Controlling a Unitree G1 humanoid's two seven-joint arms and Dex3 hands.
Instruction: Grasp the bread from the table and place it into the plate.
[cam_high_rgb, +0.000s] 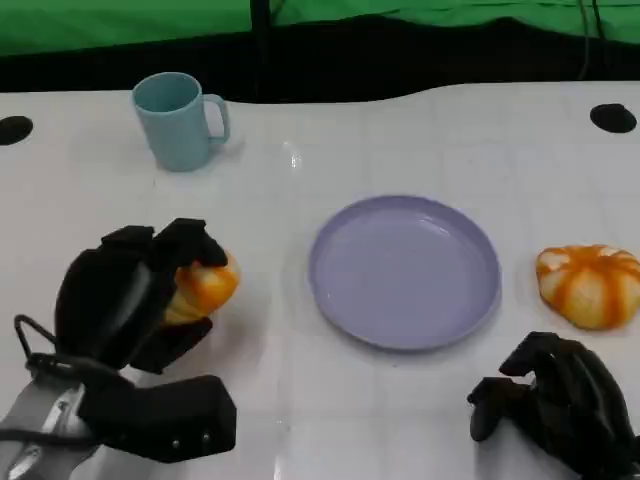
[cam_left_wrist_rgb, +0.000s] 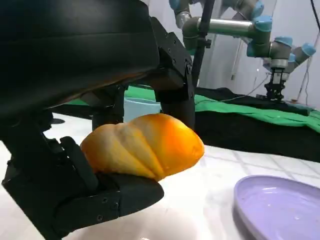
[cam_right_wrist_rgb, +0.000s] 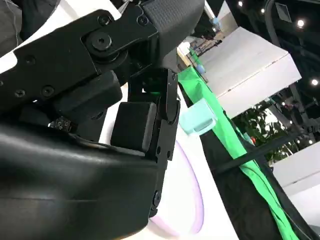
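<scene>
Left hand grips the bread roll; carry it level over the purple plate, then release gently.

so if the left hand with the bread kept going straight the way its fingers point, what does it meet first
Probably the purple plate. The left hand holds the bread with fingers reaching toward the table's middle, and bare table lies between. Depth is unclear, so it might pass above the rim.

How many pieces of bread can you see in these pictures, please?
2. One bread is held in the left hand, left of the plate. The other bread lies on the table right of the plate.
</scene>
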